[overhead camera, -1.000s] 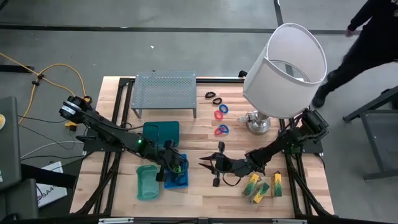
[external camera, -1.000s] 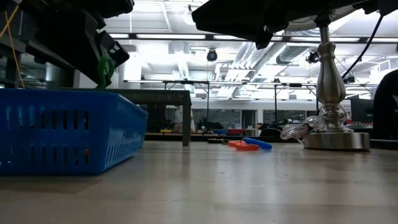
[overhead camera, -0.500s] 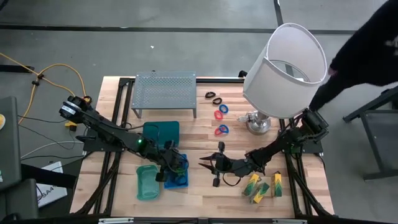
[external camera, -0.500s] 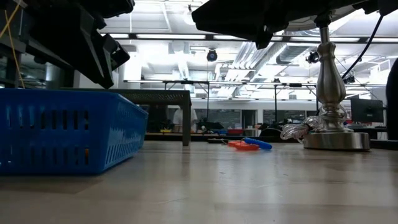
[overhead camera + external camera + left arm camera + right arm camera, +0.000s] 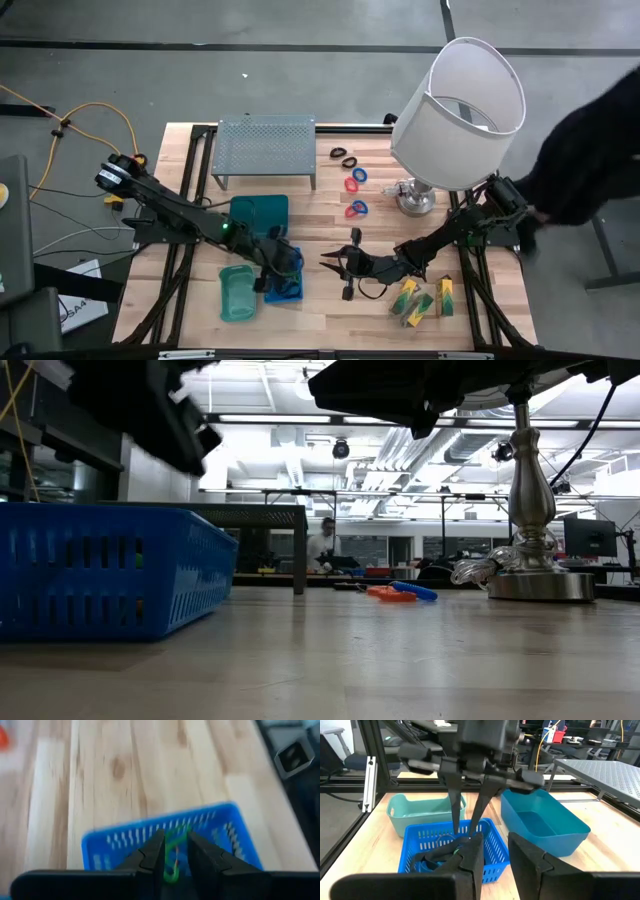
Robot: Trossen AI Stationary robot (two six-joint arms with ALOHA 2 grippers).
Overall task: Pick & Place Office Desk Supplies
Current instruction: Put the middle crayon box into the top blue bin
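Observation:
My left gripper [image 5: 176, 837] hangs open just above the blue basket [image 5: 285, 278], with nothing between its fingers. A green loop [image 5: 172, 866] lies in the basket below it, beside some black bands [image 5: 434, 856]. My right gripper [image 5: 496, 842] waits open near the table's middle [image 5: 328, 263], level and pointing toward the basket. Red and blue rings [image 5: 356, 181] and black loops [image 5: 343, 156] lie on the wood farther back. Yellow-green packets [image 5: 425, 300] lie near the front right.
A teal bin [image 5: 260, 212] and a pale green tray [image 5: 237, 292] flank the basket. The grey perforated rack [image 5: 265, 145] stands at the back. The lamp [image 5: 460, 100] stands at the right on its base [image 5: 415, 198]. A person [image 5: 590, 150] is beyond the right edge.
My left gripper has opened and let go of the green loop, which has dropped into the blue basket. Its fingers have then tipped up a little above the basket. The person at the right has moved nearer the table.

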